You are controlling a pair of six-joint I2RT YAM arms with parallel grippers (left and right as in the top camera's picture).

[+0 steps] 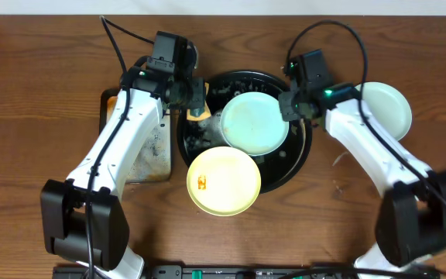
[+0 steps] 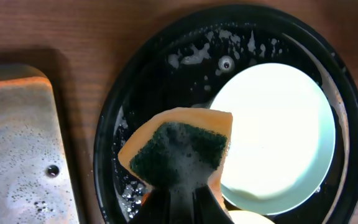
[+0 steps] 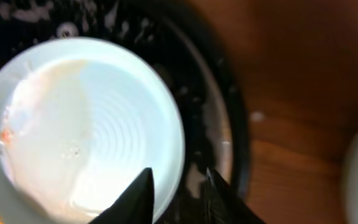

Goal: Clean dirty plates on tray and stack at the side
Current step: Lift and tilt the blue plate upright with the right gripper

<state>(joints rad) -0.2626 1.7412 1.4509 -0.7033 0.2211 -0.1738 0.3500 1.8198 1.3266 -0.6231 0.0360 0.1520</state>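
One pale blue plate point(image 1: 385, 108) lies alone on the surface point(image 1: 37, 77) at the right of the overhead frame, off the tray point(image 1: 194, 139), so I judge the job about a third done. A second blue plate point(image 1: 254, 122) sits mid-tray with a faint orange trace. The right hand point(image 3: 179, 190) is spread astride its edge. The left hand point(image 2: 180, 196) pinches a soapy sponge point(image 2: 179, 146) just beside it. The yellow plate point(image 1: 223, 180), overlapping the tray's lower rim, is smeared and uncleaned.
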